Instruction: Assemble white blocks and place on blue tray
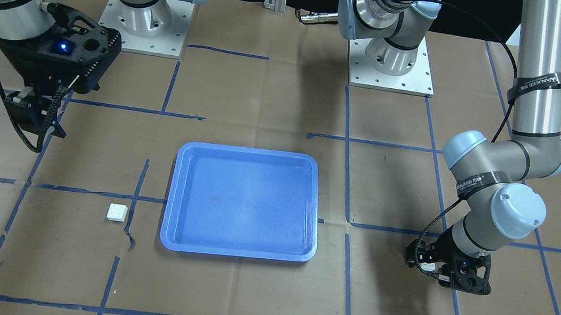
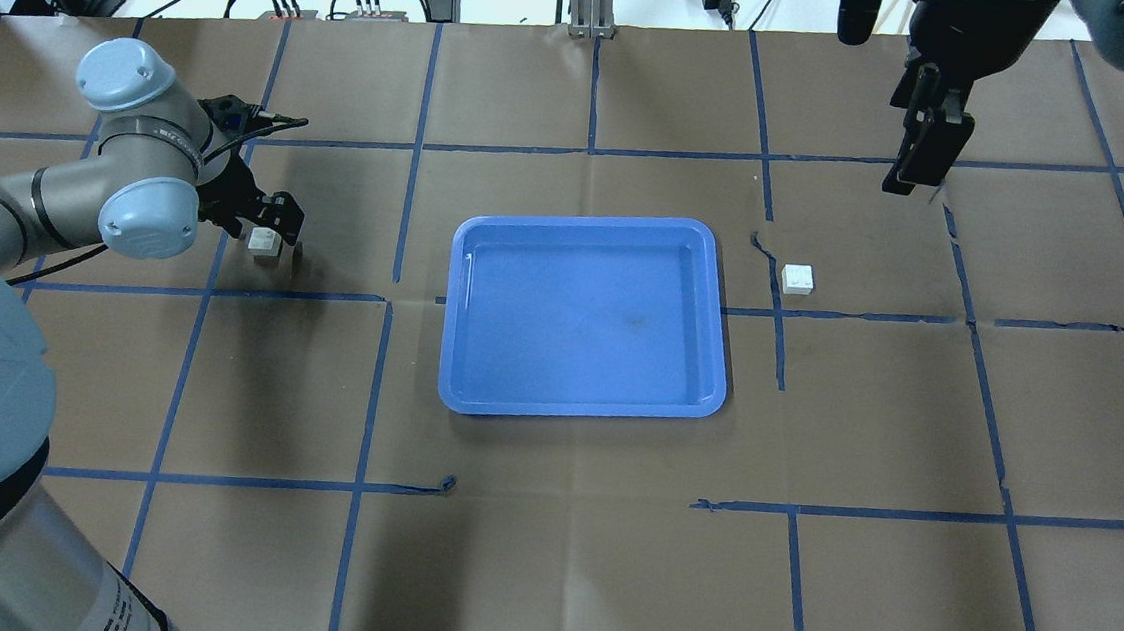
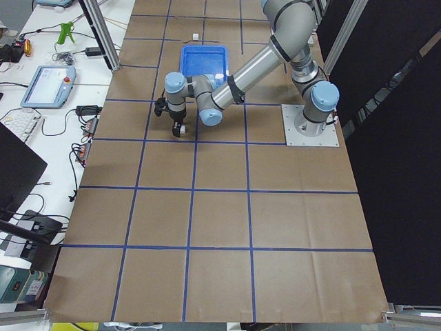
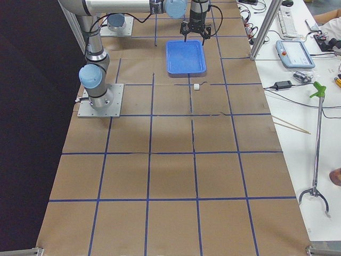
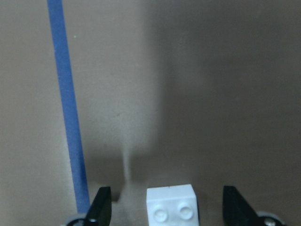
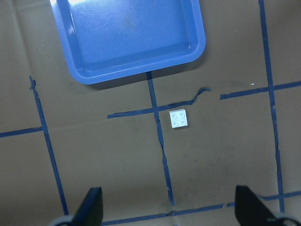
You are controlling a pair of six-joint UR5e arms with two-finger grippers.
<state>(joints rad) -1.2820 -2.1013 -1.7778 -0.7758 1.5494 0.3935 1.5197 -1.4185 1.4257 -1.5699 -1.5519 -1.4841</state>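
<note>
Spread left pincer (image 5: 167, 189) straddles a white block (image 5: 170, 208) without contact, clear only wrist-side; right pincer (image 6: 168, 189) gapes too.

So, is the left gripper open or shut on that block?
Open: the left gripper has its fingertips clear on either side of the white block.

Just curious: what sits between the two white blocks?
The blue tray lies between the left white block and the right white block, in the overhead view.
</note>
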